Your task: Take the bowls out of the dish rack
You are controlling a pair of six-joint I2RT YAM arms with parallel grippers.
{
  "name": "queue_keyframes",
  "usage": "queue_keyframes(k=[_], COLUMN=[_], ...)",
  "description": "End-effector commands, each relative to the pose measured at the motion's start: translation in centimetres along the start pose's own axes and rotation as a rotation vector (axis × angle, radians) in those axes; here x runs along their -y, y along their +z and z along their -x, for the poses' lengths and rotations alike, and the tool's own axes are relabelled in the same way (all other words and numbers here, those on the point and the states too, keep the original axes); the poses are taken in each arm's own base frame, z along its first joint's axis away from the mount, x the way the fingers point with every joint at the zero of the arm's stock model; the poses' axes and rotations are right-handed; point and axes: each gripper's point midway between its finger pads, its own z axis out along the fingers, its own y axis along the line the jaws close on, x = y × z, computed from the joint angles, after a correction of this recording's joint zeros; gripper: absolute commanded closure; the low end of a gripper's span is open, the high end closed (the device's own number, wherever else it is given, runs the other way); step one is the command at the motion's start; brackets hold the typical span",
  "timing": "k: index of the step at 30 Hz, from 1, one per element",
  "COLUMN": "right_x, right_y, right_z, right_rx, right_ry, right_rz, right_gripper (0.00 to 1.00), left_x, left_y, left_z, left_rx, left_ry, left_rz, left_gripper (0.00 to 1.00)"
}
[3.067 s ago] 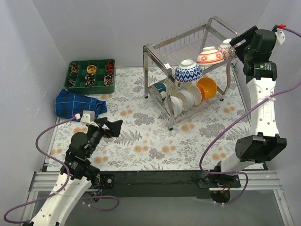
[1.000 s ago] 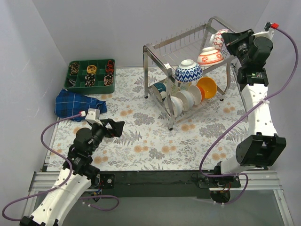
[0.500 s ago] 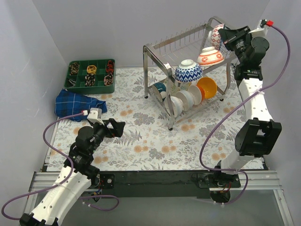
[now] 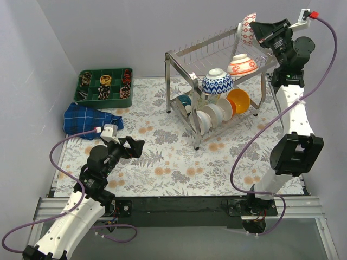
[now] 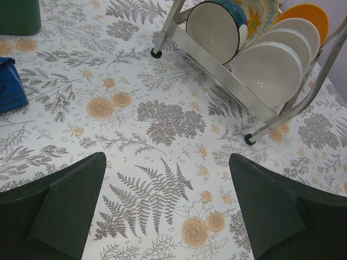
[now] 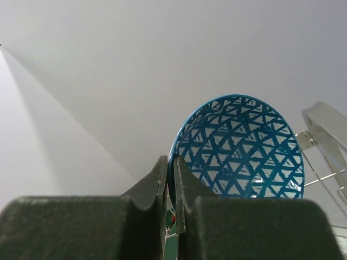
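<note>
The steel dish rack (image 4: 181, 55) stands at the back right of the floral table. Its upper shelf carries a blue-white bowl (image 4: 217, 81) and a red-white bowl (image 4: 242, 64). On the lower shelf stand a teal bowl (image 4: 184, 101), white bowls (image 4: 214, 114) and an orange bowl (image 4: 238, 100). My right gripper (image 4: 255, 30) is shut on the rim of another bowl (image 4: 248, 28), held on edge high above the rack. That bowl is red-white outside and blue-latticed inside (image 6: 238, 146). My left gripper (image 4: 130, 145) hangs open over the table, nothing between its fingers (image 5: 70, 206).
A green compartment tray (image 4: 128, 86) sits at the back left with a blue checked cloth (image 4: 89, 119) in front of it. Rack feet (image 5: 156, 53) and lower-shelf bowls (image 5: 268, 73) lie ahead of the left gripper. Grey walls close in behind and on both sides.
The right gripper took the red-white bowl off the upper shelf's right end and raised it up and leftward, tipping it on edge. The left arm dipped slightly.
</note>
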Motion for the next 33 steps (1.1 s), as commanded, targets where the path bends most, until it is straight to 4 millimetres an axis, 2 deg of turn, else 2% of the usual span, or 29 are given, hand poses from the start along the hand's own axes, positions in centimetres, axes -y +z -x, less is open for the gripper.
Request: queue_keyframes(k=[1,4,9,10,12,13,14,15,16,17,18,19,20,21,22,24,25,26,27,28,30,31,33], right_x=[-10.3,-11.4,-11.3,-12.3,-10.8,-11.8,-10.0,-9.7,-10.4,-9.9,-8.3,-8.7,-8.2,-6.3,-6.7,-5.7,-4.6,-3.7,-4.1,-2.3,-2.0,-0.9,-0.5], right_y=[-2.4,-4.1,-7.0,-8.1,-9.2,-10.5,-11.2,-12.0,-13.5,-14.2,-14.9,-16.2,-16.9,-17.7,-18.8,-20.1,-21.3,-22.0,-23.1,-24.0,-25.1,-25.9,-26.7], right_z=[5.9,6.7,7.8,8.6,7.8,8.3,7.6,7.5,8.2,7.9,6.6,6.5,6.1,4.2,3.8,2.2,0.3,-0.7,-1.2,-3.4,-5.2,-7.7,-9.8], right_rx=[0.147,0.188,0.243,0.275,0.255,0.274,0.261,0.264,0.295,0.286,0.242,0.241,0.233,0.176,0.17,0.124,0.075,0.051,0.053,-0.002,-0.039,-0.112,-0.178], right_ry=[-0.212,-0.26,-0.39,-0.41,-0.432,-0.451,-0.446,-0.458,-0.49,-0.493,-0.487,-0.503,-0.499,-0.477,-0.474,-0.459,-0.44,-0.428,-0.421,-0.391,-0.367,-0.339,-0.329], right_rz=[0.219,0.195,0.067,0.049,-0.03,-0.044,-0.119,-0.149,-0.18,-0.216,-0.273,-0.29,-0.319,-0.368,-0.375,-0.407,-0.435,-0.46,-0.463,-0.501,-0.501,-0.512,-0.501], right_gripper=[0.99,0.99,0.99,0.99,0.99,0.99,0.99,0.99,0.99,0.99,0.99,0.99,0.99,0.99,0.99,0.99,0.99,0.99,0.99,0.99,0.99,0.99,0.99], left_x=[0.7,0.8,0.9,0.8,0.8,0.9,0.9,0.9,0.9,0.9,1.0,1.0,1.0,0.9,0.9,0.9,0.9,0.8,0.8,0.8,0.9,1.0,1.2], left_y=[-0.4,-0.5,-0.6,-0.7,-0.7,-0.8,-0.8,-0.8,-0.8,-0.8,-0.8,-0.8,-0.7,-0.7,-0.6,-0.6,-0.5,-0.4,-0.4,-0.3,-0.3,-0.2,-0.2], left_z=[1.3,1.4,1.6,1.6,1.7,1.8,1.8,1.8,1.8,1.8,1.8,1.7,1.7,1.7,1.6,1.7,1.7,1.5,1.5,1.4,1.6,1.6,1.8], left_rx=[0.028,0.033,0.041,0.042,0.045,0.048,0.048,0.051,0.049,0.047,0.05,0.045,0.044,0.04,0.038,0.036,0.033,0.027,0.025,0.019,0.016,0.016,0.017], left_ry=[0.012,0.012,0.009,0.007,0.007,0.006,0.004,0.003,0.004,0.001,0.0,-0.002,-0.003,-0.002,-0.003,-0.002,-0.002,-0.002,-0.002,-0.003,-0.006,-0.018,-0.031], left_rz=[-0.023,-0.026,-0.031,-0.029,-0.029,-0.03,-0.03,-0.031,-0.032,-0.032,-0.034,-0.033,-0.032,-0.029,-0.03,-0.027,-0.026,-0.022,-0.023,-0.02,-0.023,-0.023,-0.023], left_gripper=[0.02,0.02,0.02,0.02,0.02,0.02,0.02,0.02,0.02,0.02,0.02,0.02,0.02,0.02,0.02,0.02,0.02,0.02,0.02,0.02,0.02,0.02,0.02])
